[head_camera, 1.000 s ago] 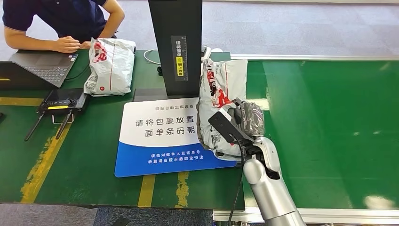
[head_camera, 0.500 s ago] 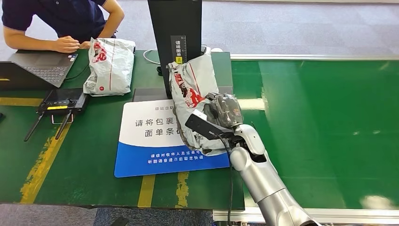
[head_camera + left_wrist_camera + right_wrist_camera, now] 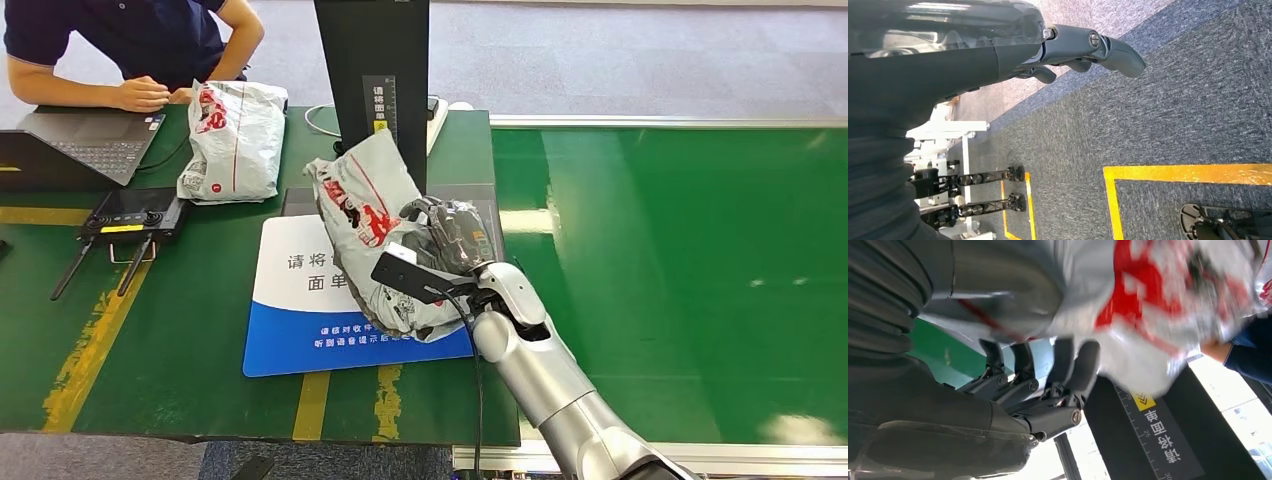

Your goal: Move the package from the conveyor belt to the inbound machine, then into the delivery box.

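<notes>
In the middle of the head view, the right hand [image 3: 452, 235] grips a grey package [image 3: 365, 215] with red print, its fingers closed around the right side of the bag. The package is held tilted above the white and blue placement mat [image 3: 300, 300] of the inbound machine [image 3: 372, 90], whose black upright post stands at top centre. Whether the bag's lower end touches the mat is hard to tell from this angle. The silver right arm [image 3: 545, 375] rises from the lower right of the frame, and a black wrist camera [image 3: 410, 277] juts out just below the hand.

In the right wrist view the dark fingers [image 3: 1023, 375] press into the crumpled bag [image 3: 1128, 305], which is blurred there, and the thumb lies over its near side.

The green conveyor belt [image 3: 690, 260] fills the right half of the head view. A second grey package [image 3: 235, 140] lies in the upper left on the green table [image 3: 180, 340], near a person's hand [image 3: 143, 94] resting by a laptop [image 3: 95, 140]. A black controller with antennas [image 3: 130, 215] sits at the left, just below the laptop.

In the left wrist view the left hand [image 3: 1073, 47] hangs over grey carpet [image 3: 1188, 100] marked with yellow tape [image 3: 1188, 172]; its fingers are loosely curled and hold nothing.
</notes>
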Robot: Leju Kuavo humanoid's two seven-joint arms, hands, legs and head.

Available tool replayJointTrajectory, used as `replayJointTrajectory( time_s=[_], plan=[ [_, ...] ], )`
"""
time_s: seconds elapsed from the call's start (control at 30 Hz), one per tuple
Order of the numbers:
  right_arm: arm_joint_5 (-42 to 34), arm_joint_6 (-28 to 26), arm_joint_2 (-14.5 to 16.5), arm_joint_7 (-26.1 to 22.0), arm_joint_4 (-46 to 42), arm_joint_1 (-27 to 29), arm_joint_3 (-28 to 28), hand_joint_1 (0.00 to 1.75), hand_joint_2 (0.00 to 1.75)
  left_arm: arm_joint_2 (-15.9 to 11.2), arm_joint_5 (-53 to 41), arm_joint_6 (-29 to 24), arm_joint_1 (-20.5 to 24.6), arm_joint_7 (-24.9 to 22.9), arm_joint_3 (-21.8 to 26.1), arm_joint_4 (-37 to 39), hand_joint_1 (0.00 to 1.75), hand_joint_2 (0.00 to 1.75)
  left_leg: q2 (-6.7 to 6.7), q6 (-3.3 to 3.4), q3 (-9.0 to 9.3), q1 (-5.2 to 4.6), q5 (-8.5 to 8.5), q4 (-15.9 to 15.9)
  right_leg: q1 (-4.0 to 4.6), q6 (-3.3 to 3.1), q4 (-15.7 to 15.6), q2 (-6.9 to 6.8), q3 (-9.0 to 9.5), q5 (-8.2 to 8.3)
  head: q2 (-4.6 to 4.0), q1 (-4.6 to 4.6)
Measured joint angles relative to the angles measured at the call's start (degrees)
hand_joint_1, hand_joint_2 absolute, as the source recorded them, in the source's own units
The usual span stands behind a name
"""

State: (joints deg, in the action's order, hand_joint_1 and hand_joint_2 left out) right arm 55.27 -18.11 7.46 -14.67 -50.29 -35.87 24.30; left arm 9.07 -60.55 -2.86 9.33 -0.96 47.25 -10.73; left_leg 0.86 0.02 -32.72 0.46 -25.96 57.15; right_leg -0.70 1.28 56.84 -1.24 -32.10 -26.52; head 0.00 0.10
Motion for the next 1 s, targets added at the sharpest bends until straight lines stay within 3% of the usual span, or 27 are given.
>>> replayJointTrajectory(
  time_s=[0.67, 1.0],
  plan=[
    [-2.9, -3.2, 0.0, -0.3, 2.6, 0.2, 0.8, 0.0, 1.75, 0.0, 0.0, 0.1, 0.7, 0.0, 0.0, 0.0, 0.0, 1.75, 0.0, 0.0, 0.01, 0.0, 0.0, 0.0, 0.0, 0.0, 0.0, 0.0, -0.01, 0.0, 0.0, 0.01],
    [-13.4, -5.2, -0.7, -4.7, -8.0, 8.4, -1.7, 0.0, 1.75, 0.0, 0.8, -0.1, 0.4, 0.3, 0.0, 0.0, 0.0, 1.75, 0.0, 0.0, -0.01, 0.0, -0.02, 0.0, 0.0, 0.0, 0.0, 0.0, -0.04, -0.01, 0.0, 0.0]
  ],
)
